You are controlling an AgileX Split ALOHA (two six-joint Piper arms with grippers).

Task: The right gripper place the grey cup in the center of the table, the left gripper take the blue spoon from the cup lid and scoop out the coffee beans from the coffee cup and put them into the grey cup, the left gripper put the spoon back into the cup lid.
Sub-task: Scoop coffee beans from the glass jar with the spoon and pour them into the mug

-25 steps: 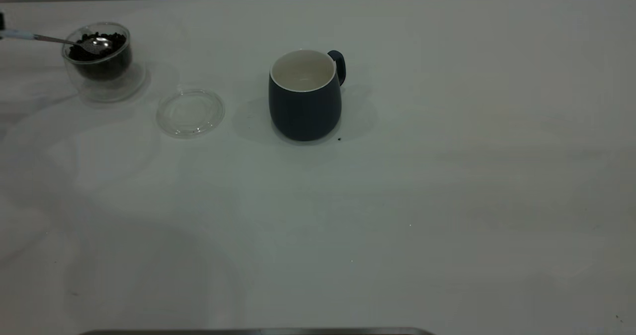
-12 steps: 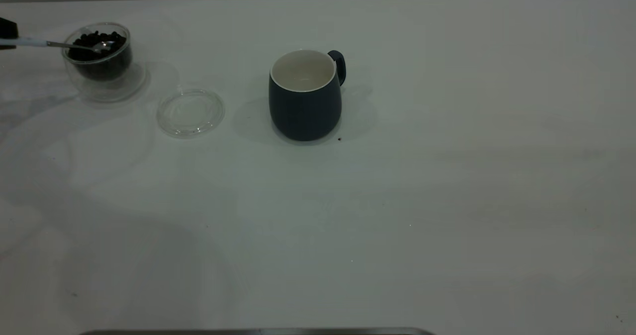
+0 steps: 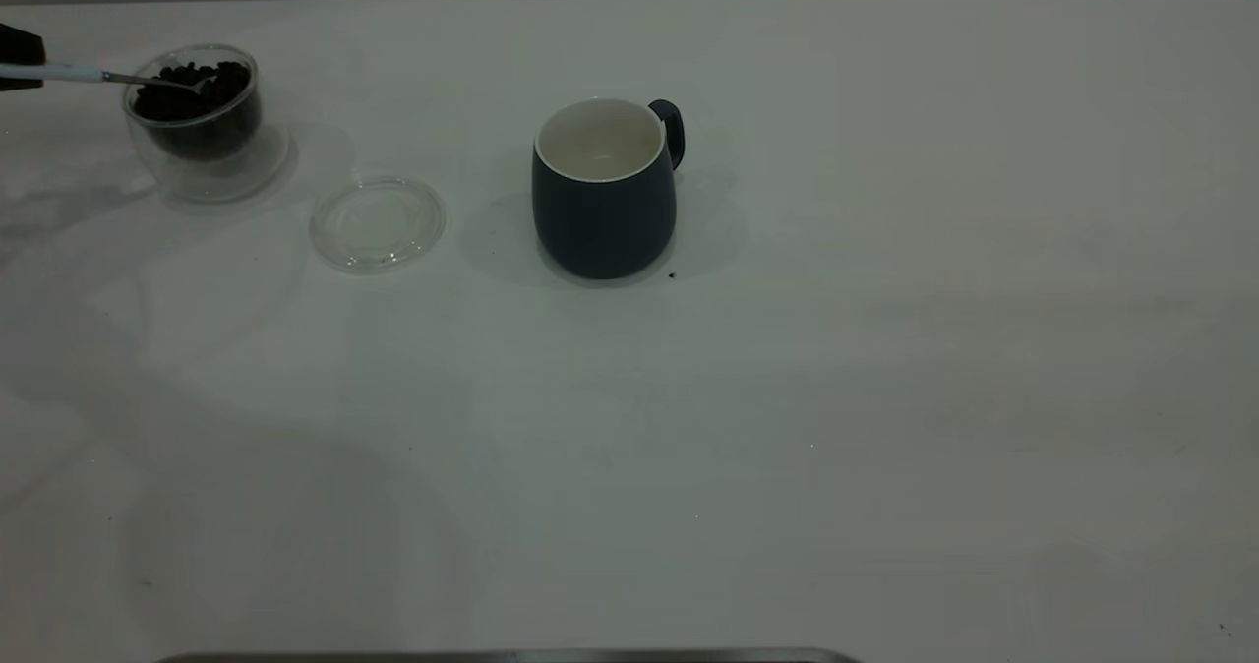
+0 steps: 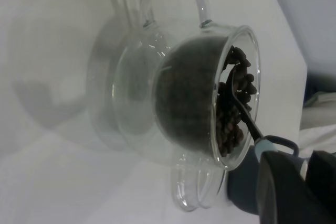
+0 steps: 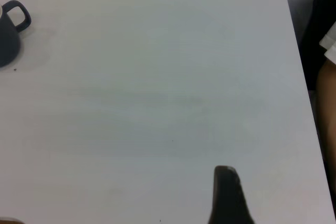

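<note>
The clear glass coffee cup stands at the table's far left, filled with dark coffee beans. At the left edge, my left gripper is shut on the pale handle of the blue spoon. The spoon's bowl is sunk among the beans. The left wrist view shows the spoon's neck running into the beans inside the cup, with my gripper on the handle. The cup lid lies bare beside it. Near the middle the grey cup stands upright, white inside. My right gripper hovers far right of the grey cup.
A tiny dark crumb lies by the grey cup's base. A person's arm and dark clothing sit past the table's right edge in the right wrist view. Wide bare tabletop spreads to the front and right.
The left gripper has come a little further into view. The spoon's bowl, earlier face up on the beans, has tipped and dug into them.
</note>
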